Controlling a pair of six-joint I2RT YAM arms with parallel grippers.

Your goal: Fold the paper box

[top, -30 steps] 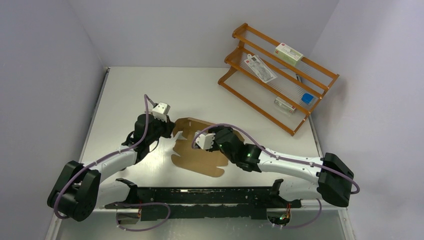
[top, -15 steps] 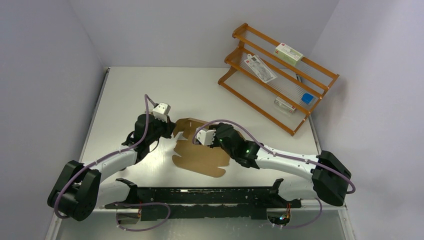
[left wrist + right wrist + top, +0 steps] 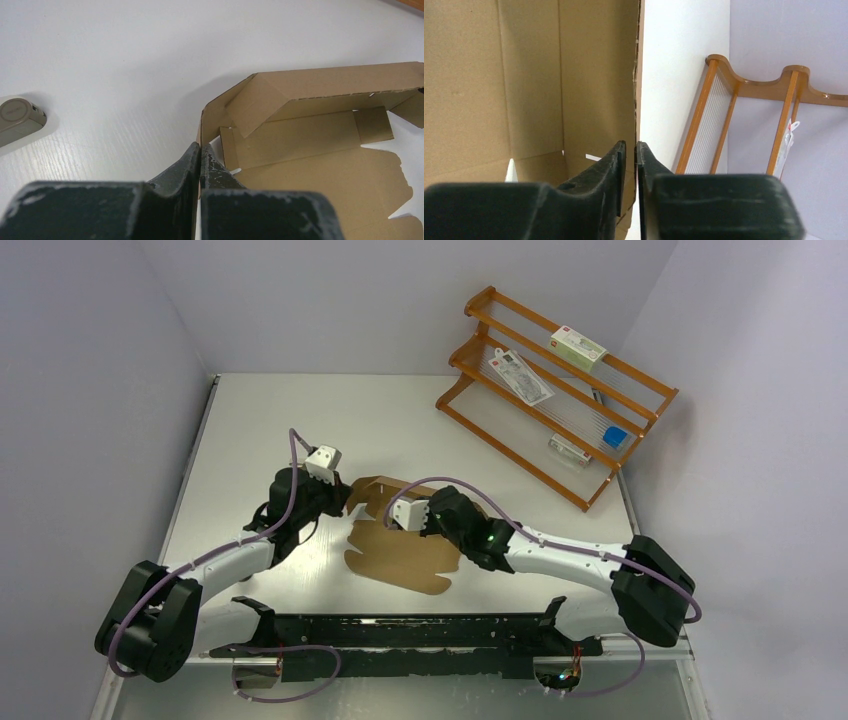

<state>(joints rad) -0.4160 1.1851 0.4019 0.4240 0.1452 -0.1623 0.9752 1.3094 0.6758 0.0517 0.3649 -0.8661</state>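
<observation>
The paper box (image 3: 400, 555) is a brown die-cut sheet lying mid-table, its back and left walls folded up. My left gripper (image 3: 345, 502) is at the box's left corner. In the left wrist view it (image 3: 200, 149) is shut on the thin edge of the upright left wall of the paper box (image 3: 320, 165). My right gripper (image 3: 405, 512) reaches in over the sheet from the right. In the right wrist view its jaws (image 3: 631, 147) pinch the edge of the standing wall of the paper box (image 3: 529, 80), with only a thin slit left.
An orange wooden rack (image 3: 555, 390) with small white packages stands at the back right, also seen as the rack (image 3: 704, 115) beyond the box wall. A small grey object (image 3: 17, 117) lies on the white table left of the box. A black frame (image 3: 400, 630) runs along the near edge.
My right arm has stretched further left towards the back wall of the box, and its jaws have narrowed onto the wall. The left arm and its grip have not moved.
</observation>
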